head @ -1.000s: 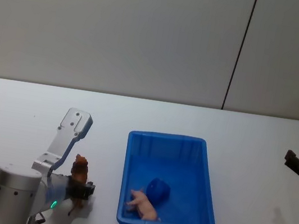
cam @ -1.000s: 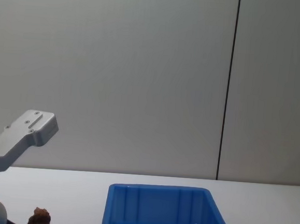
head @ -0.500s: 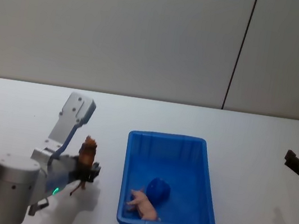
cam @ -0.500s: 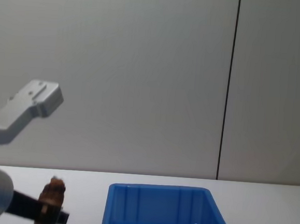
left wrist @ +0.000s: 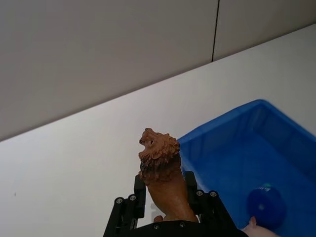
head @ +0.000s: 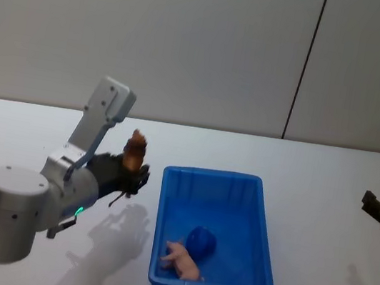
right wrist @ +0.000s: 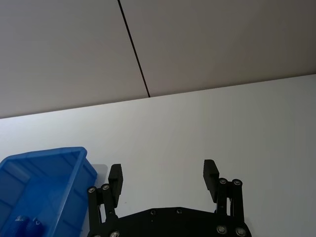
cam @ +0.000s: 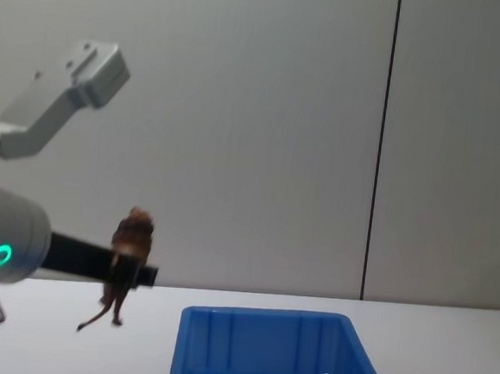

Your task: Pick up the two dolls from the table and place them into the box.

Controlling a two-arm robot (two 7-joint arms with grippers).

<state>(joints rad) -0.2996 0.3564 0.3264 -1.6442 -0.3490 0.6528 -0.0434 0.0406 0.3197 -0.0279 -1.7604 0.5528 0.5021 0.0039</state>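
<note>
The left gripper (head: 134, 175) is clamped around the lower body of a reddish-brown lion doll (head: 134, 150), which stands upright between the black fingers (left wrist: 129, 210) with its maned head tipped up and mouth open. In the chest view the lion doll (cam: 129, 248) hangs in the air above the white table (head: 329, 179), legs and tail dangling below the gripper (cam: 131, 273), just left of the blue box (cam: 259, 352) and higher than its rim. A green ring light (cam: 0, 256) glows on the silver arm behind it. The box (head: 263, 226) sits on the table near the middle; inside lie a pale pink pig doll (head: 182, 260) on its side near the front wall and a small round blue object (head: 200, 241) just behind it, touching or nearly so. The blue object (left wrist: 266, 205) carries small white lettering, too small to read. The right gripper (right wrist: 163, 180) waits over bare table well to the right of the box (right wrist: 44, 177), its two black fingers spread wide apart and holding nothing.
</note>
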